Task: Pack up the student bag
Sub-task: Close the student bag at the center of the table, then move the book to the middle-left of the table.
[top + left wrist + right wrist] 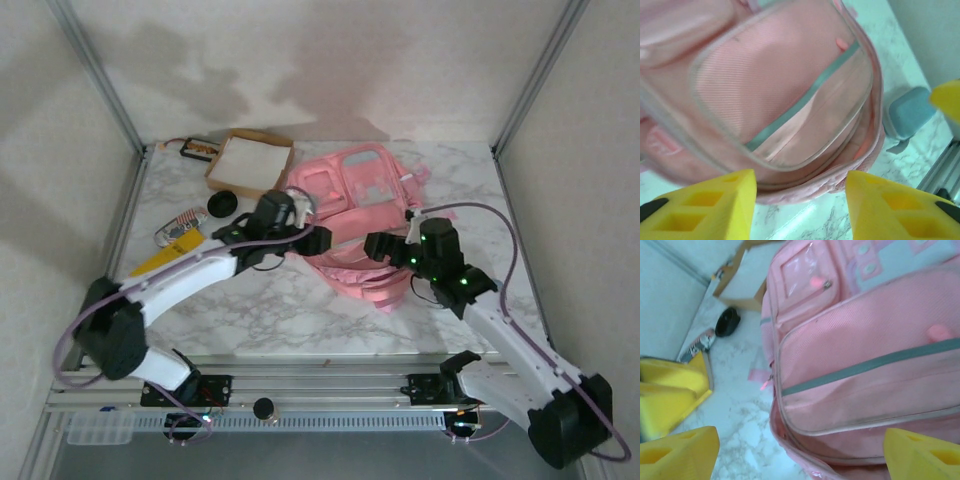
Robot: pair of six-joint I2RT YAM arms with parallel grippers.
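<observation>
Where the two arms reach in from the near edge, the left gripper [800,197] hangs over the near-left part of the student bag [360,200]. Its yellow fingers [705,205] stand apart with nothing between them. The right gripper [800,452] hangs over the bag's near-right part with its fingers [680,452] spread wider, and it too grips nothing.

The bag lies flat on the marble table [300,310], its front pockets facing up toward its far end. At its near end a grey zip line loops round a pink panel crossed by a grey-green stripe [795,102]. Whether that compartment is open, and what lies in it, cannot be told.

Left of the bag, nearest, lies a flat yellow item [160,260]. Just beyond it is a patterned pouch [178,226], then a black round thing [222,205]. Farther on, just beside the bag's far-left corner, stands an open cardboard box [232,185] with a white inside; whether that white is lining or contents is unclear. Left of the box, well apart from the bag, lies a small dark packet with orange markings [200,150].
</observation>
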